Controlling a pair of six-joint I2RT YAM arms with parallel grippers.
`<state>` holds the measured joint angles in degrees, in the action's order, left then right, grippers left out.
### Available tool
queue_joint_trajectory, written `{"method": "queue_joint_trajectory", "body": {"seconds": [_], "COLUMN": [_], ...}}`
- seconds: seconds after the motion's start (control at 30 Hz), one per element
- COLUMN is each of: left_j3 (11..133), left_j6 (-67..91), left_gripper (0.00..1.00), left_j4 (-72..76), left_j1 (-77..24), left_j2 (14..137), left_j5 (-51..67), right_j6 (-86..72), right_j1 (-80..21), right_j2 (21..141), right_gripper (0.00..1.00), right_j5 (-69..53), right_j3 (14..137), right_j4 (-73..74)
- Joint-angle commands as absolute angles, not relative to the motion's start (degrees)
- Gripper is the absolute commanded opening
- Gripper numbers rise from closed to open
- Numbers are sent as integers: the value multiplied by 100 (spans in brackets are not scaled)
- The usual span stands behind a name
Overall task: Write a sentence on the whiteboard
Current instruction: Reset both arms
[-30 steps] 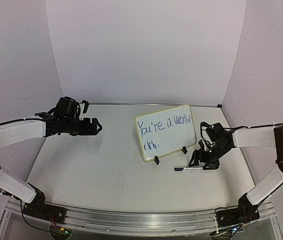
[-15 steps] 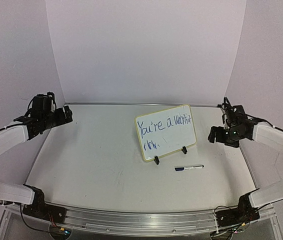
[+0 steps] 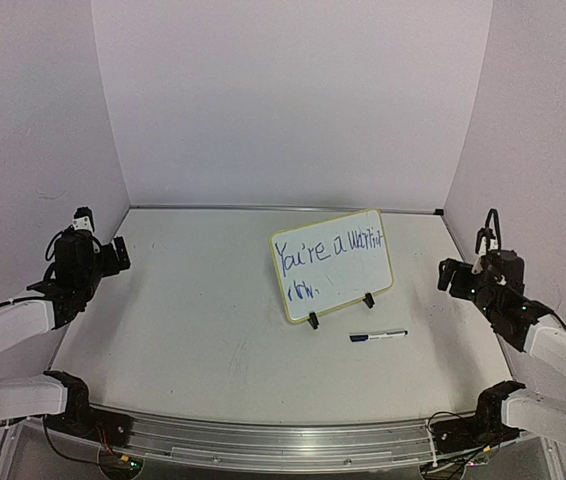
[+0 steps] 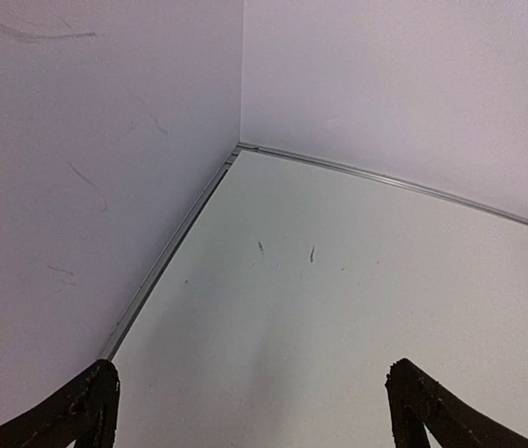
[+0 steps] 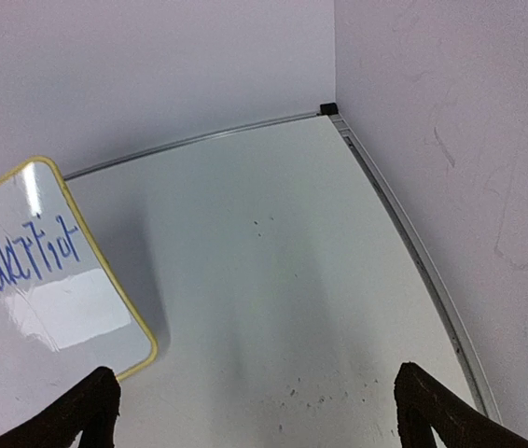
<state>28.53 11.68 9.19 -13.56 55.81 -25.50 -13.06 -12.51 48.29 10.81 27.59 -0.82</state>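
The whiteboard [image 3: 332, 264] stands tilted on two black clip feet at the middle right of the table. The sentence [image 3: 323, 254] is on it in blue, in two short lines. Part of the board [image 5: 49, 280] with the lettering [image 5: 31, 254] shows at the left of the right wrist view. A marker [image 3: 378, 336] with a blue cap lies on the table in front of the board. My left gripper [image 3: 115, 254] is open and empty at the far left, drawn back. My right gripper [image 3: 455, 277] is open and empty at the far right, apart from the board and marker.
White walls close in the table on the left, back and right. A metal strip [image 4: 171, 247] runs along the foot of the left wall, and another [image 5: 413, 243] along the right wall. The table corner [image 5: 327, 108] shows in the right wrist view.
Both arms have pulled back from the middle toward their own sides and the near edge. My right gripper left the marker lying on the table. The board has not moved.
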Motion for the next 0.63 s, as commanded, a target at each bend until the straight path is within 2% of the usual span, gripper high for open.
{"method": "queue_joint_trajectory", "body": {"seconds": [0.0,0.6], "left_j3": [2323,1767], "left_j6": [827,937], "left_gripper": [100,99], "left_j4": [1761,2259], "left_j1": [-1362,-1362], "left_j2": [5448,5520], "left_j5": [-2813,-3048], "right_j6": [-1157,-1057], "right_j1": [-1227,-1230], "right_j2": [4513,4043], "right_gripper": [98,98], "right_j5": [1627,1814], "right_j3": [2033,1671], "right_j4": [-1068,-1151]}}
